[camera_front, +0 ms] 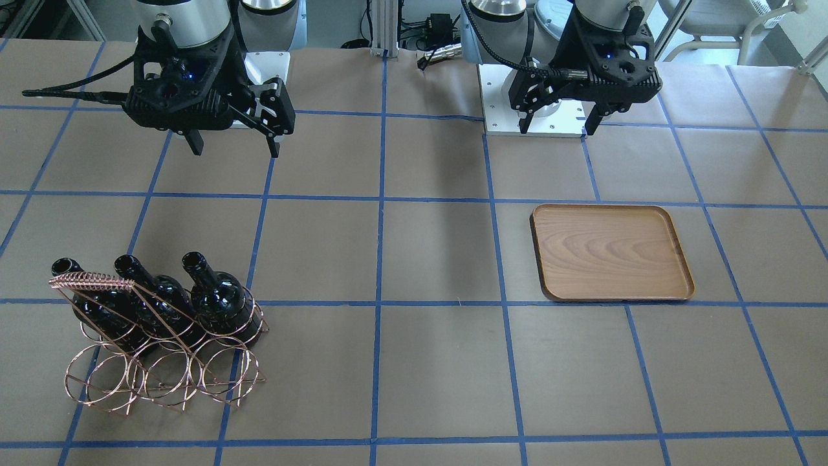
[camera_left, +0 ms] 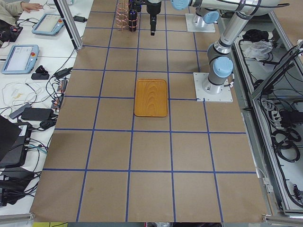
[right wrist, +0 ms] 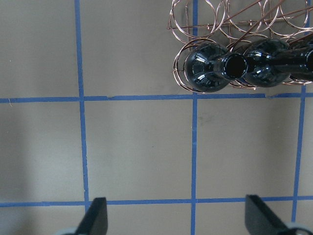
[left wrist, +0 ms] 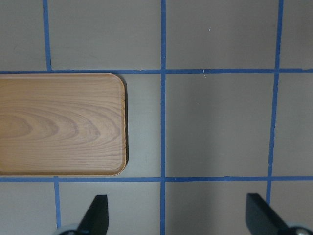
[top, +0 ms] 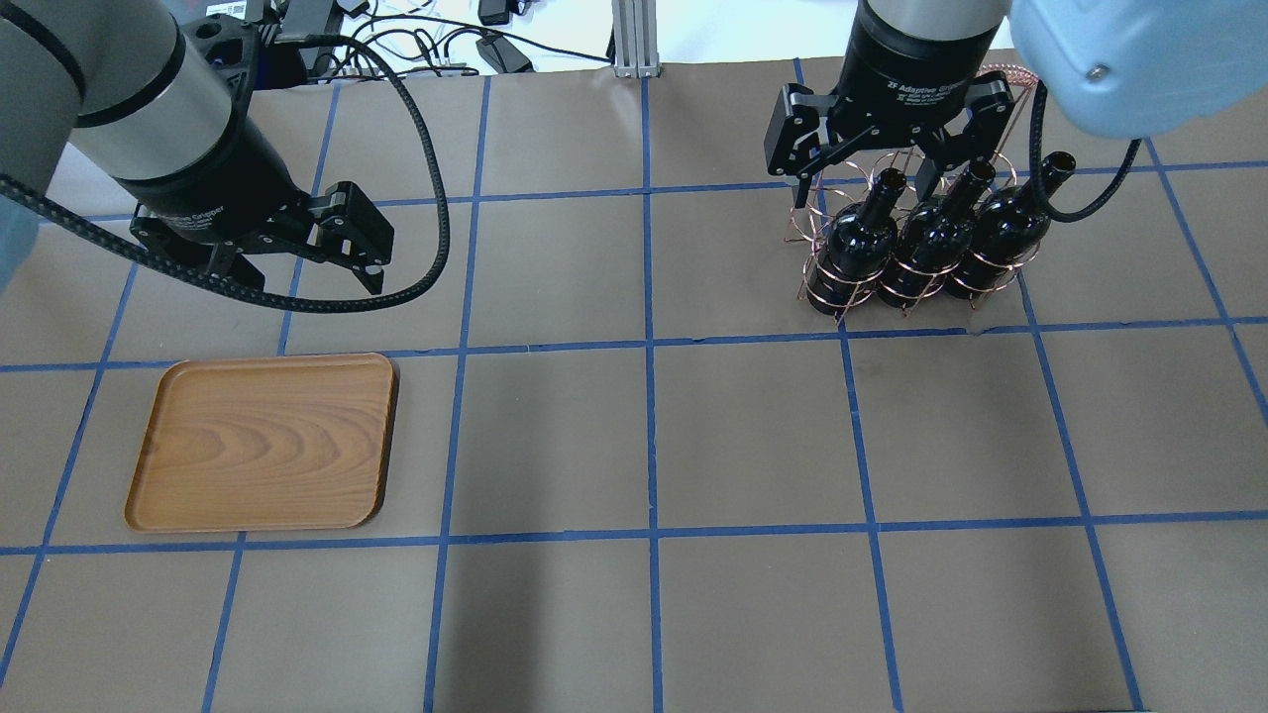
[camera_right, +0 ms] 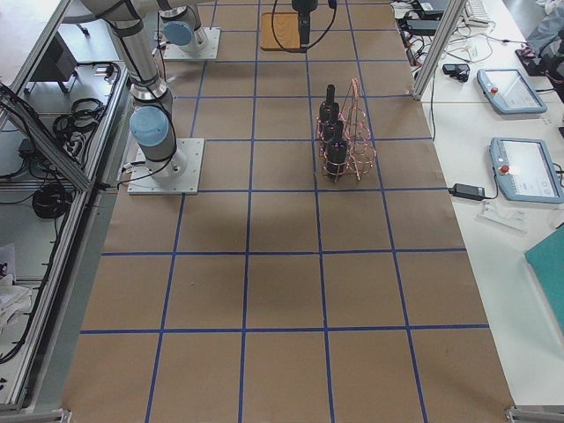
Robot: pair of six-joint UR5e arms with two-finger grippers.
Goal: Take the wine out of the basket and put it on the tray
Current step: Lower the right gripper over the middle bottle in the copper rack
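Three near-black wine bottles (camera_front: 220,299) stand side by side in the copper wire basket (camera_front: 90,280), necks tilted up. In the overhead view the bottles (top: 857,248) and basket (top: 830,280) sit at the right. My right gripper (top: 862,178) is open and empty, raised on the robot's side of the basket; its wrist view shows the nearest bottle's mouth (right wrist: 234,67) ahead of the fingertips (right wrist: 98,215). The wooden tray (top: 263,441) lies empty. My left gripper (top: 297,272) is open and empty above the table, just off the tray (left wrist: 58,125).
Brown paper with a blue tape grid covers the table (top: 644,446). The arm bases (camera_front: 530,110) stand at its robot-side edge. Cables and boxes (top: 475,40) lie beyond the far edge. Tablets and cables (camera_left: 28,56) lie on side benches.
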